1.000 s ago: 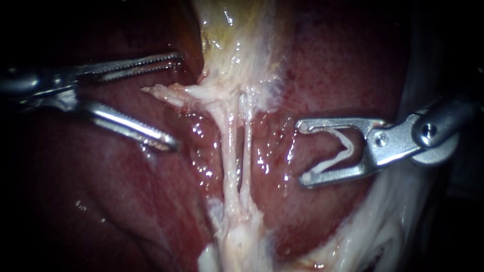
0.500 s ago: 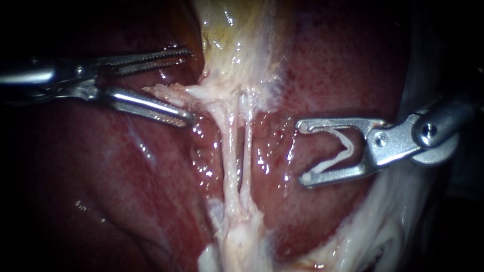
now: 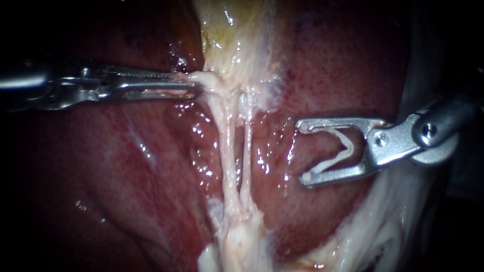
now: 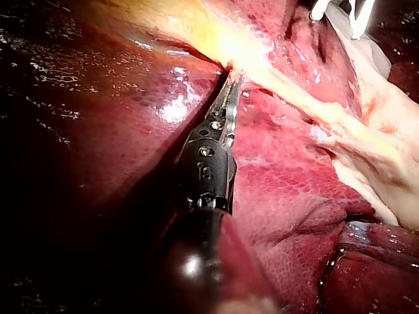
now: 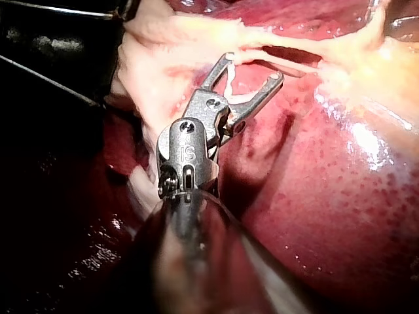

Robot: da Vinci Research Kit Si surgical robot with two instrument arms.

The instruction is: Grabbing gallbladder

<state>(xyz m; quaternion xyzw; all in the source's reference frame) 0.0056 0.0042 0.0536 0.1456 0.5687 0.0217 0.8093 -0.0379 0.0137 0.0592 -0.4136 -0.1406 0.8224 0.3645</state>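
Left instrument (image 3: 190, 86) jaws clamped on the gallbladder (image 3: 237, 35) at its pale neck edge, just above the tubes (image 3: 228, 151). Bite looks thin, so pull slowly and sideways or it may tear. Right instrument (image 3: 303, 151) holds a clip (image 3: 343, 148), well apart.

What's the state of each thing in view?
left instrument: shut on the gallbladder's pale lower edge.
gallbladder: gripped by the left instrument only.
right instrument: open, holding the clip, apart from the tubes.
clip: open, not applied.
two tubes: bare, no clip on either.
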